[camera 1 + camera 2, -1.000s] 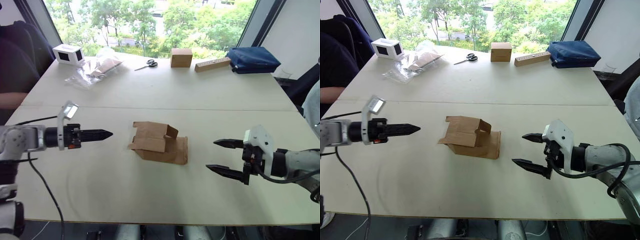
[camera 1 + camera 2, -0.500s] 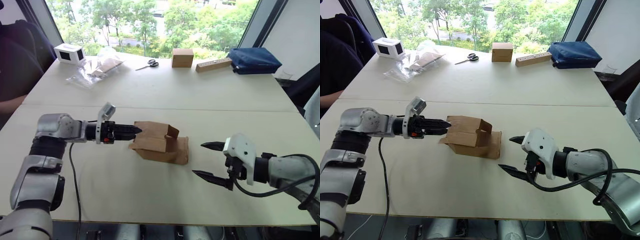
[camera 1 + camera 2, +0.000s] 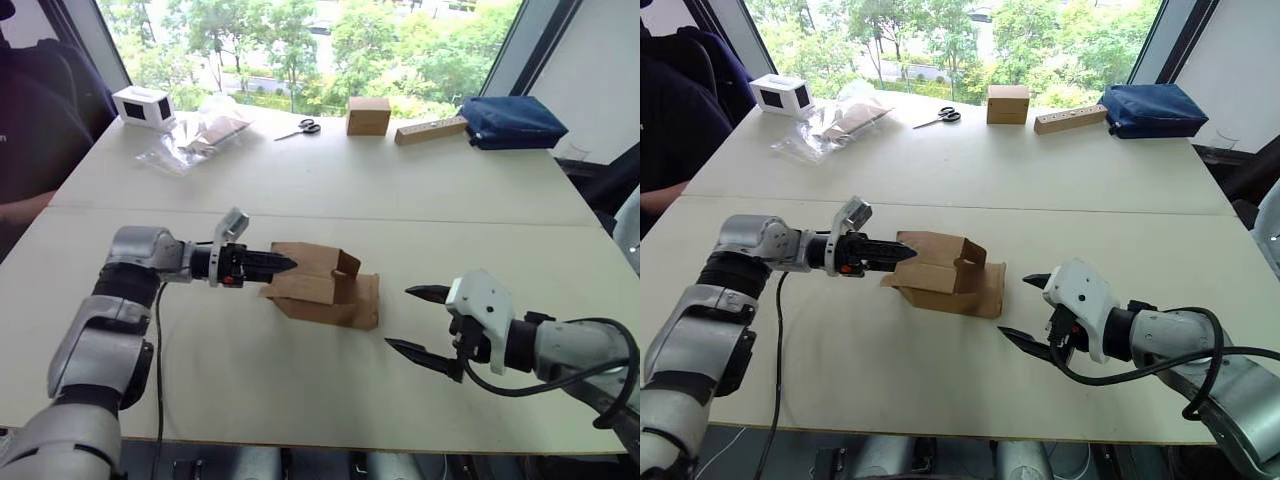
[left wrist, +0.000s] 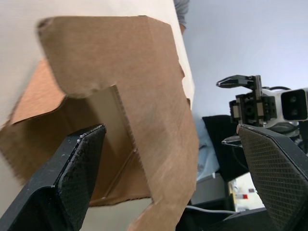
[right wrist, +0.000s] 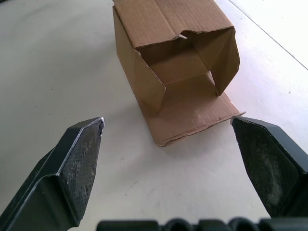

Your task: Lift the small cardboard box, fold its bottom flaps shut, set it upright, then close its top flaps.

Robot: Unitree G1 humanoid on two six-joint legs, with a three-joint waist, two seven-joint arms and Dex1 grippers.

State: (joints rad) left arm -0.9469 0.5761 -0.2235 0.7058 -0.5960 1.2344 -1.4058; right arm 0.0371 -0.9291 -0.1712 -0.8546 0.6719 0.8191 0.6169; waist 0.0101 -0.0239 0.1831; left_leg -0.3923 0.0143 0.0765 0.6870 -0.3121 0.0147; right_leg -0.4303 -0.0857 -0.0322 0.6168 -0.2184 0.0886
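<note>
The small cardboard box (image 3: 325, 287) lies unlifted on the desk (image 3: 400, 190), flaps unfolded. Left pincer (image 3: 283, 264), spread wide, touches it. Right pincer (image 3: 418, 320), wide and empty, waits near its open end.

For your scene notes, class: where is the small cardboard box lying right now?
The small cardboard box lies on its side near the middle of the table, between the left pincer at its left end and the open right pincer.

The box (image 3: 322, 285) is plain brown corrugated cardboard, lying on its side with both ends open. Its flaps (image 5: 192, 113) hang loose, one spread flat on the table toward the right gripper (image 3: 424, 320). The left gripper (image 3: 288, 264) sits at its opposite end.
</note>
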